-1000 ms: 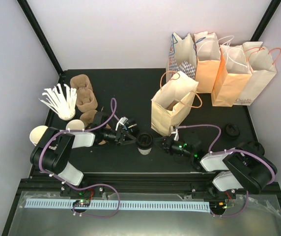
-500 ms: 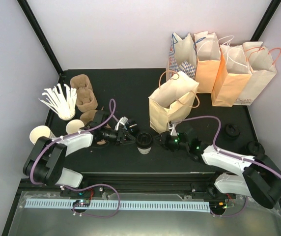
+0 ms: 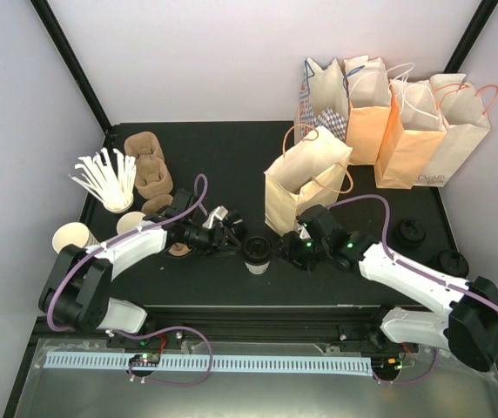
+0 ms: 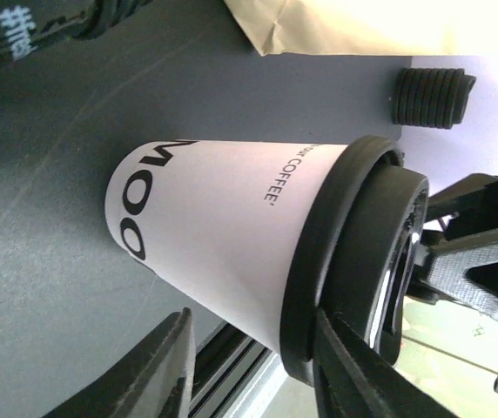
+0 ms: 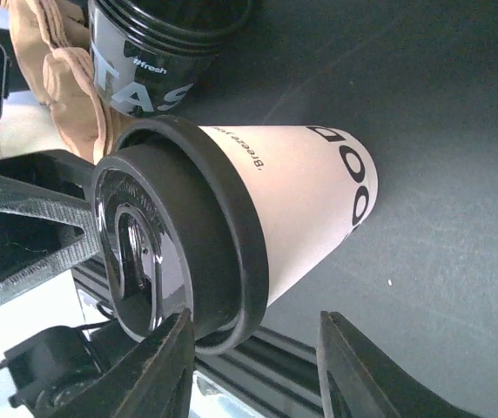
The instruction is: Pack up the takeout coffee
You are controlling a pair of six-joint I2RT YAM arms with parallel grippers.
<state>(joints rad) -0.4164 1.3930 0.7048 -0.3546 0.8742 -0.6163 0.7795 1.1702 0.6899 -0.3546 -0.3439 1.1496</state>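
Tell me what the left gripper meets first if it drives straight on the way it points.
The white paper cup with black lettering and black plastic lid, standing right ahead of the left gripper, probably very close.

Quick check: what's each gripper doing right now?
Left gripper: jaws open, takeout coffee close ahead, not held.
Right gripper: jaws open, holding nothing.

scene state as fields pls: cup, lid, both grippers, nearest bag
cup: white, black lettering, upright on table, between the grippers
lid: black, on cup
left gripper: open, left of cup, not gripping
right gripper: open, right of cup, not gripping
bag: open, standing behind cup; cup not in it
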